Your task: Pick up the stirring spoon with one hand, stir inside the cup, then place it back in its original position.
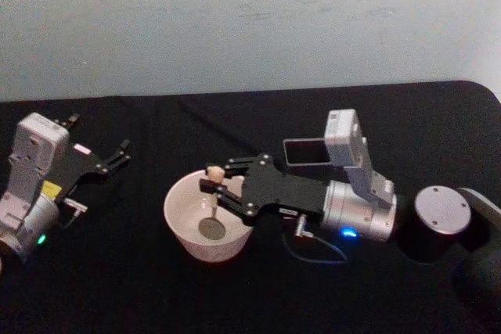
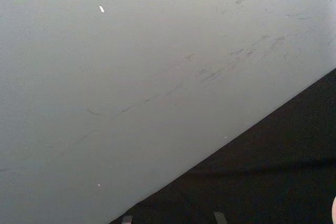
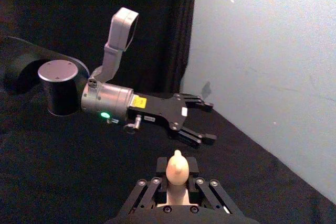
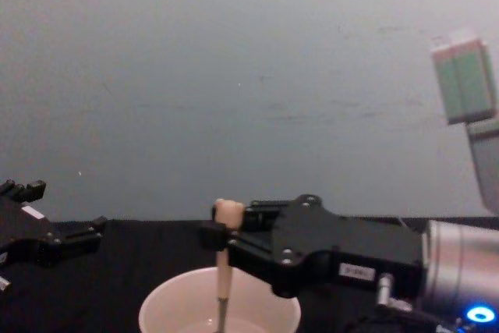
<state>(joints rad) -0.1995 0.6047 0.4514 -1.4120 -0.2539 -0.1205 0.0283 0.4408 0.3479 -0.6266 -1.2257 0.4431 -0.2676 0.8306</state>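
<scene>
With your right tool (image 1: 212, 182) clamped on the spoon (image 1: 210, 228), stir slow small circles, seemingly near the cup (image 1: 174, 198) bottom, clear of its rim; left tool (image 1: 100, 137) sits open.

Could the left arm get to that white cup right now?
Probably yes, its near side: only table lies between the left end effector and the cup, though the right end effector holds the spoon inside.

stirring spoon (image 1: 212, 207) in cup (image 1: 176, 193) | holder box (image 1: 308, 152) behind cup, right
</scene>
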